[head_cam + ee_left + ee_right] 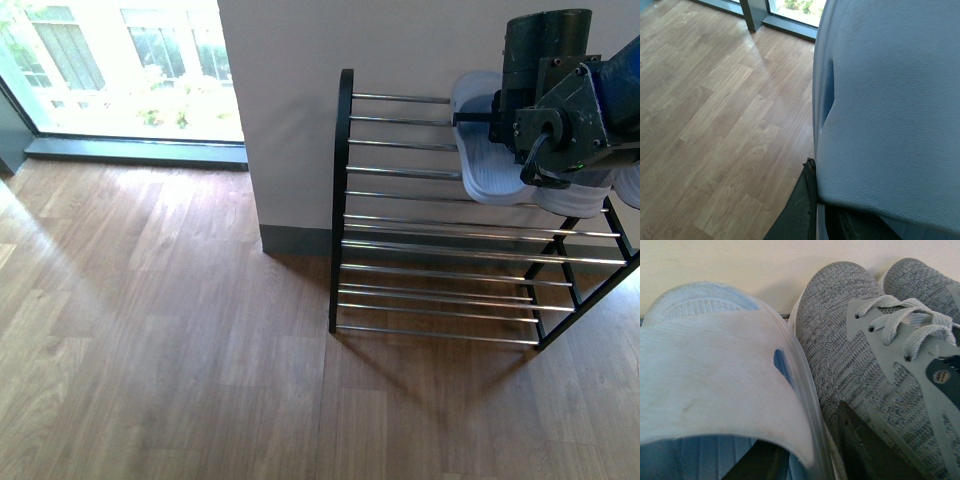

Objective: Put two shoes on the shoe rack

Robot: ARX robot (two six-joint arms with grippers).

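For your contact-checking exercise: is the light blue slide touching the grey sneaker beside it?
Touching. The right wrist view shows the slide's edge pressed against the sneaker's side, no gap.

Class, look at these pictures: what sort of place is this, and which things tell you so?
Probably a home entryway: a shoe rack against the wall, grey sneakers and a blue slide on it, wooden floor, big window.

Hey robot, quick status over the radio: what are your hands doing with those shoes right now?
Right gripper at a light blue slide on the shoe rack, grip unclear. Left gripper holding another slide. Grey sneakers beside it. Nothing blocking.
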